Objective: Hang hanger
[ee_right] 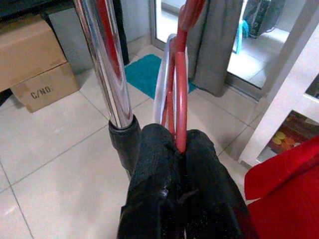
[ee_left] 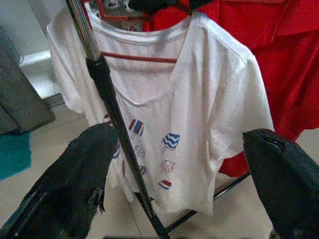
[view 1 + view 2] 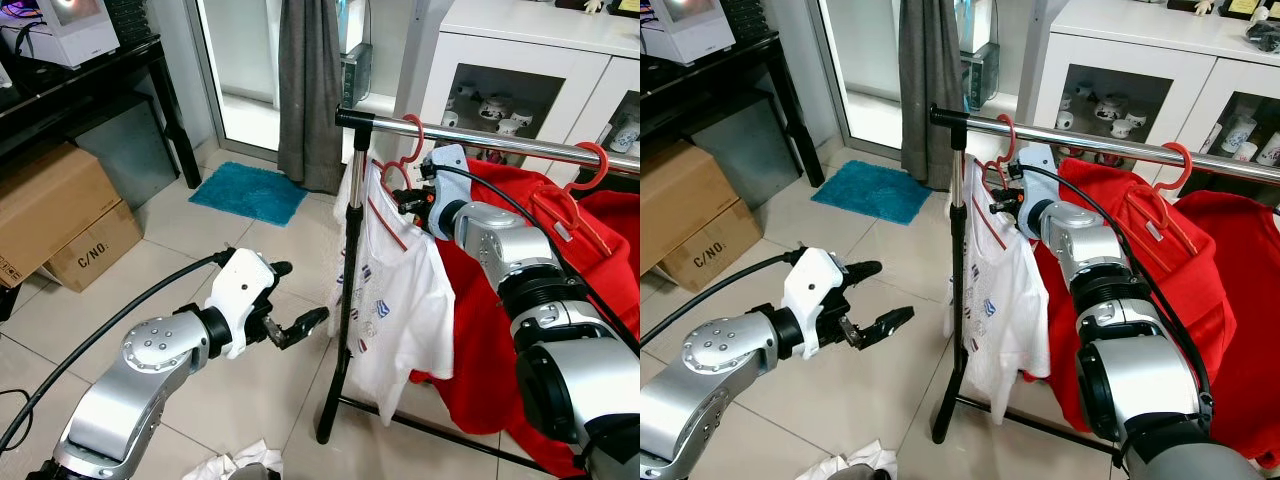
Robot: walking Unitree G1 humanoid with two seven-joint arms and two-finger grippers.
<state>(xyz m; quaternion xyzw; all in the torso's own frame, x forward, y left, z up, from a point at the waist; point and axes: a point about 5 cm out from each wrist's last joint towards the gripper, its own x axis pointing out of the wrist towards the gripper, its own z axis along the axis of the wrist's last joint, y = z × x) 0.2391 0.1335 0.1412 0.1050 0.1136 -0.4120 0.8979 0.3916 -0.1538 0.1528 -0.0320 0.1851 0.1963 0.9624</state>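
The room was a tiled domestic space with a white glass-fronted cabinet (image 3: 530, 90) behind, a grey curtain (image 3: 308, 90) at a glass door, a small teal floor mat (image 3: 250, 192), and brown cardboard boxes (image 3: 60, 215) under a black side table (image 3: 90, 85). A free-standing garment rack carried the work: a chrome horizontal rail (image 3: 500, 140) on a black upright post (image 3: 345, 290).

The red plastic hanger (image 3: 992, 180), bearing a white T-shirt printed with small ice-lolly motifs (image 3: 395, 300), stood at the post end of the rail, its hook (image 3: 412, 135) looped over the rail close to the corner where rail meets post. A second red hanger (image 3: 590, 165) with a red garment (image 3: 480, 330) hung further along the rail.

The right gripper (image 1: 180, 149) was clamped on the red hanger's neck just below the hook, its black fingers pressed together around the thin red rod beside the post. The left gripper (image 3: 290, 300) hovered apart from the rack on its outer side, fingers (image 2: 75, 174) spread wide and empty, facing the shirt front.

Assessment of handling: the hanger appeared light and fairly stiff, though thin plastic of this kind would likely flex at the hook and could slip in a smooth pinch. The shirt was soft and would sway, shifting the load. The neck below the hook seemed the soundest hold, keeping the hook free. Whether the hook bore fully on the rail could not be confirmed.
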